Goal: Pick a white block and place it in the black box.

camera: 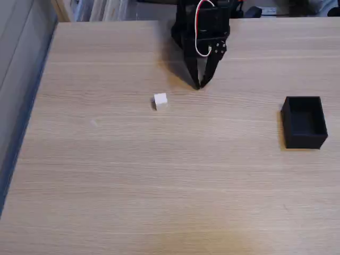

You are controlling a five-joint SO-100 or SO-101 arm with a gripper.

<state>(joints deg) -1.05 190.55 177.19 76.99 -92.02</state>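
A tiny white block [160, 100] rests on the light wooden table [159, 170], left of centre in the fixed view. The black box [304, 121] stands open-topped near the right edge, with nothing visible inside. My black gripper [200, 84], with red and white wires on it, hangs at the top centre, tips pointing down close to the table. It sits a short way up and to the right of the block, apart from it. The two fingers meet at the tips, so it is shut with nothing held.
The table's left edge runs diagonally along a grey wall or panel [21, 64]. Shelves and clutter [101, 8] lie beyond the far edge. Bare wood stretches between the block and the box and across the whole front.
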